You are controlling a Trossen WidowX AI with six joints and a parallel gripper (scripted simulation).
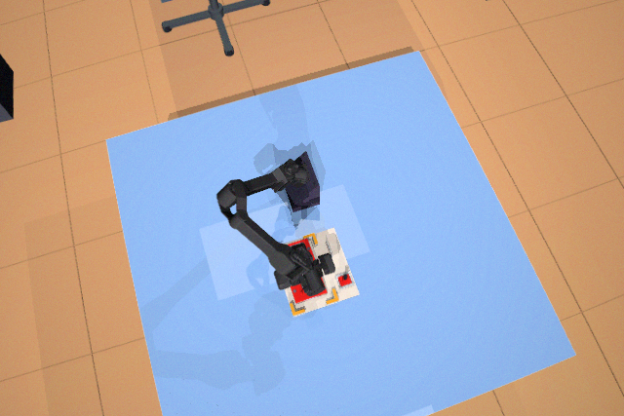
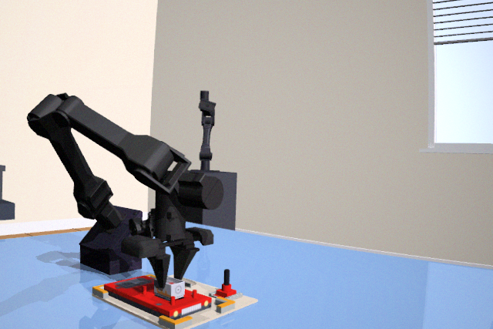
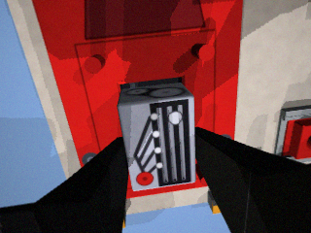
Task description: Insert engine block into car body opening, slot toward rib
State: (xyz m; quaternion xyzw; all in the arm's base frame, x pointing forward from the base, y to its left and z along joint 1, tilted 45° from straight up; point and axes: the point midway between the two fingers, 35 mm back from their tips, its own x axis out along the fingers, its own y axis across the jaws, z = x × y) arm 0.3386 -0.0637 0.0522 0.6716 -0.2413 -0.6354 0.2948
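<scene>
The engine block [image 2: 175, 289] [image 3: 170, 146] is a grey-white box with black stripes and a red disc on top. My gripper [image 2: 169, 280] [image 3: 158, 140] is shut on it, one finger on each long side. The block is over the opening [image 3: 165, 81] in the red car body [image 1: 301, 295] [image 2: 191, 301] [image 3: 63, 44]; a dark strip of the opening shows past its far end in the wrist view. The block stands well above the hood; how deep its lower end reaches is hidden. The rib and the slot are not visible. The arm hides the block in the top view.
Short red posts [image 2: 172, 300] [image 3: 94, 64] rise from the hood near the block. The car body lies on a cream board [image 2: 246, 301] [image 3: 262, 58] between orange corner brackets [image 1: 297, 309] [image 2: 175, 320]. A red piece with an upright black pin [image 2: 226, 276] stands beside the car body.
</scene>
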